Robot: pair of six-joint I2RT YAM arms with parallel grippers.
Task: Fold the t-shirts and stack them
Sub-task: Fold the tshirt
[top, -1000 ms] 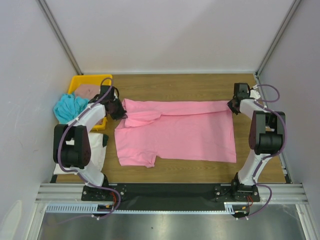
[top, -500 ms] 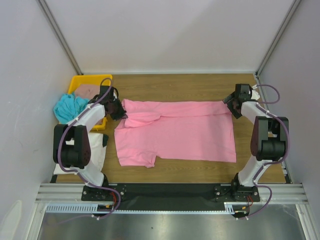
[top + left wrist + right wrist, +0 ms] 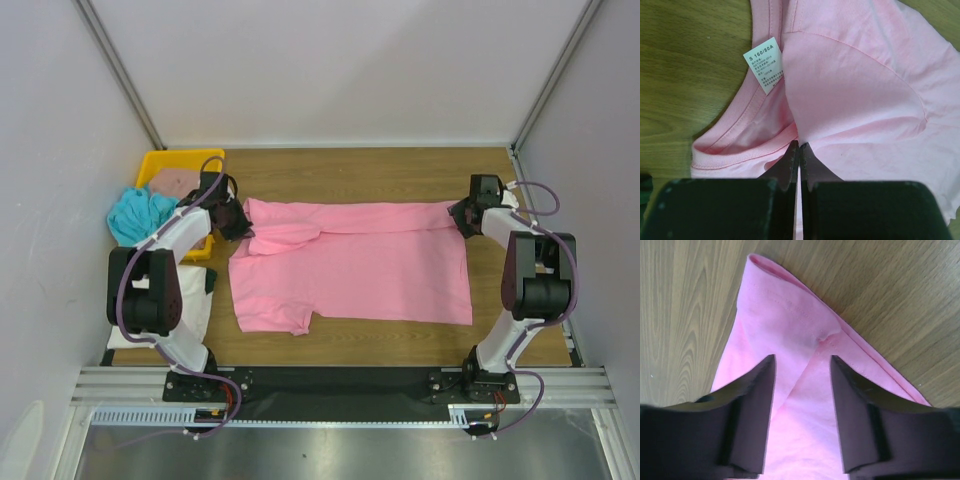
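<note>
Brown-pink t-shirt [image 3: 175, 182] in yellow tray [image 3: 185, 154]

Four t-shirts: one pink t-shirt [image 3: 350, 270], one turquoise t-shirt [image 3: 135, 215], one brown-pink t-shirt [image 3: 172, 182], one cream-white t-shirt [image 3: 196, 308]. One yellow tray [image 3: 160, 160]. Two arms: left arm [image 3: 150, 290], right arm [image 3: 535, 280]. One counter [image 3: 350, 175].

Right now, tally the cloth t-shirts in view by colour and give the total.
Bright pink cloth t-shirt, spread flat: 1
Turquoise cloth t-shirt, crumpled: 1
Dusty brown-pink cloth t-shirt in the yellow plastic tray: 1
Cream-white cloth t-shirt with dark trim: 1
Total: 4
</note>
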